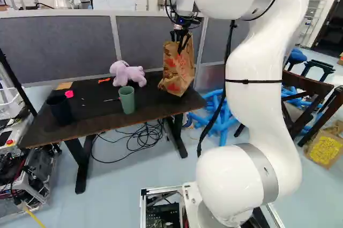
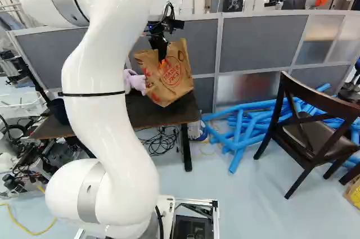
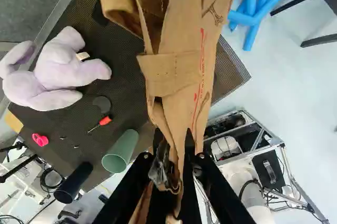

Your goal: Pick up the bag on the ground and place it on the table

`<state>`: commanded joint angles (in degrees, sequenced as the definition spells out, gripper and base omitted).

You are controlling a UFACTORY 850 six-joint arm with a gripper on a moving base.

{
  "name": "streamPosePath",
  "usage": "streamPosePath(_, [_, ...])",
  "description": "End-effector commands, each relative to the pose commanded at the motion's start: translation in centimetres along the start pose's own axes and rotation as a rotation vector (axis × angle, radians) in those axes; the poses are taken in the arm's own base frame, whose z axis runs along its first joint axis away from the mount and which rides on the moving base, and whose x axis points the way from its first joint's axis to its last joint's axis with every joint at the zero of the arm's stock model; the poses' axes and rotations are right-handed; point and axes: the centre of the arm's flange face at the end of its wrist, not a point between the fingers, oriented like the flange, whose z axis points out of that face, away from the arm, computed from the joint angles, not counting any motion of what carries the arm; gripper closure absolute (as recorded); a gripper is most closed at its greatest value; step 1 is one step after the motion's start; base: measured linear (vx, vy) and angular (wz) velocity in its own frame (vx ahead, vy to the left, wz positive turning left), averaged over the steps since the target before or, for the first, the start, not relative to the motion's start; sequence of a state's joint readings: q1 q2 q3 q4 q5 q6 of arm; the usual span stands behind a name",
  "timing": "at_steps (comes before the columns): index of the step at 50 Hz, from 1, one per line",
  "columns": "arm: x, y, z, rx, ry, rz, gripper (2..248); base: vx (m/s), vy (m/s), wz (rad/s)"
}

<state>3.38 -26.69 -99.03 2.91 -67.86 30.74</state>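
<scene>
The brown paper bag (image 1: 178, 67) hangs tilted at the right end of the dark table (image 1: 53, 131), its lower part at the tabletop; whether it touches cannot be told. My gripper (image 1: 181, 36) is above it, at its top edge. In the right base view the bag (image 2: 167, 76) shows red print, with the gripper (image 2: 159, 45) at its top. In the wrist view the gripper (image 3: 174, 166) is shut on the crumpled rim of the bag (image 3: 181, 76), which extends ahead of the fingers over the table.
On the table are a purple plush toy (image 1: 127, 73), a green cup (image 1: 127, 99), a dark cup (image 1: 60, 109) and a pink item (image 1: 69, 94). Blue tubes (image 2: 242, 129) and a chair (image 2: 309, 126) stand right of the table. A partition (image 2: 253, 42) runs behind.
</scene>
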Motion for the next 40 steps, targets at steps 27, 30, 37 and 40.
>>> streamPosePath(27, [1.4, -4.3, 4.7, -0.019, -0.035, -0.045, 227, 0.0, 0.0, 0.0])
streamPosePath(30, [1.4, -4.7, 5.1, -0.022, -0.04, -0.049, 227, 0.0, 0.0, 0.0])
streamPosePath(37, [1.4, -5.4, 6.3, -0.029, -0.053, -0.057, 227, 0.0, 0.0, 0.0])
streamPosePath(40, [1.5, -5.6, 6.8, -0.033, -0.059, -0.06, 227, 0.0, 0.0, 0.0])
